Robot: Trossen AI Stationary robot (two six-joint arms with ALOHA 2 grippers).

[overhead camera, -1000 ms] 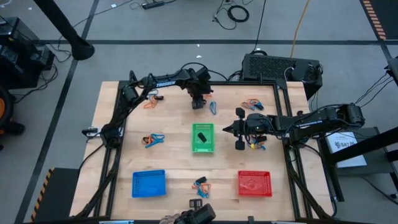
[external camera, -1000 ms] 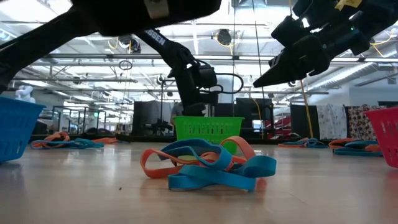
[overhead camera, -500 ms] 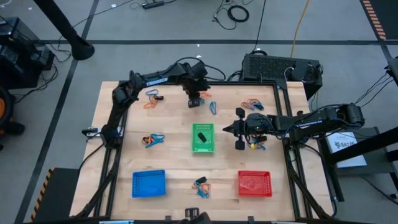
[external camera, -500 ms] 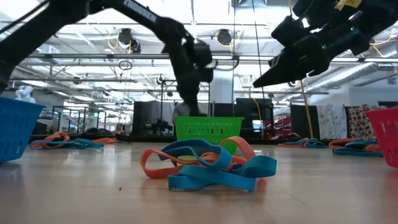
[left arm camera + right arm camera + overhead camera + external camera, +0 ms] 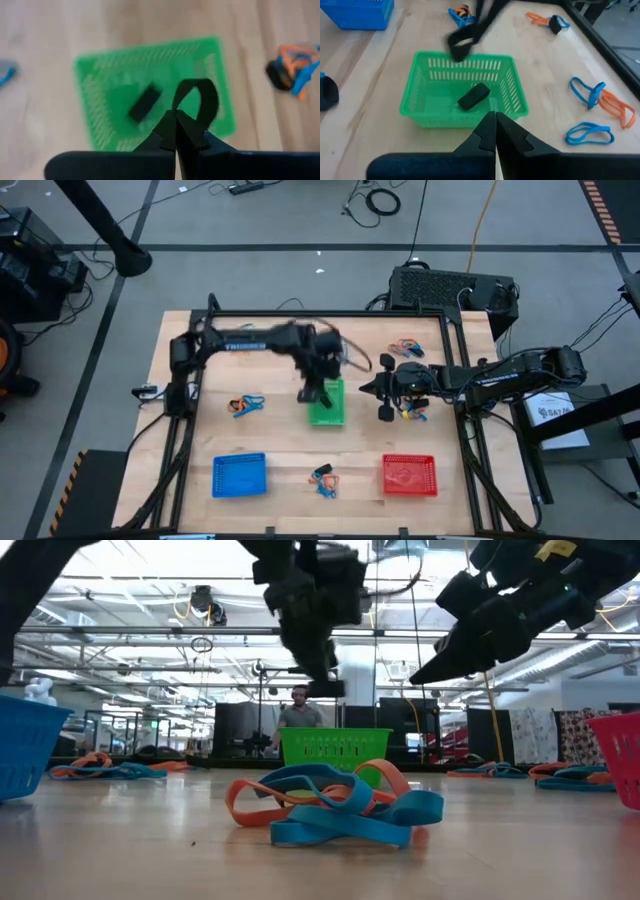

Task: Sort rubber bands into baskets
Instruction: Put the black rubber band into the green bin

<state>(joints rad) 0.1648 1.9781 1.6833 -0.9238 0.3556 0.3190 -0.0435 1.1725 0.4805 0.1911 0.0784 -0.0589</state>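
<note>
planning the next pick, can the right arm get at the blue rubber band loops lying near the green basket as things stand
Probably yes: the right claw is shut on nothing, and the blue rubber band loops lie on bare wood beside the green plastic mesh basket, uncovered.

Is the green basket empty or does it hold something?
Not empty. The green basket holds one black band on its floor. The left gripper, above it, is shut on another black band.

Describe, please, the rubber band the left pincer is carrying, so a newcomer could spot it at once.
Find the green basket at the table's middle. Above it hangs the left pincer, shut on a black rubber band that loops from its tips. Unlike the flat black band inside the basket, this one is held in the air.
</note>
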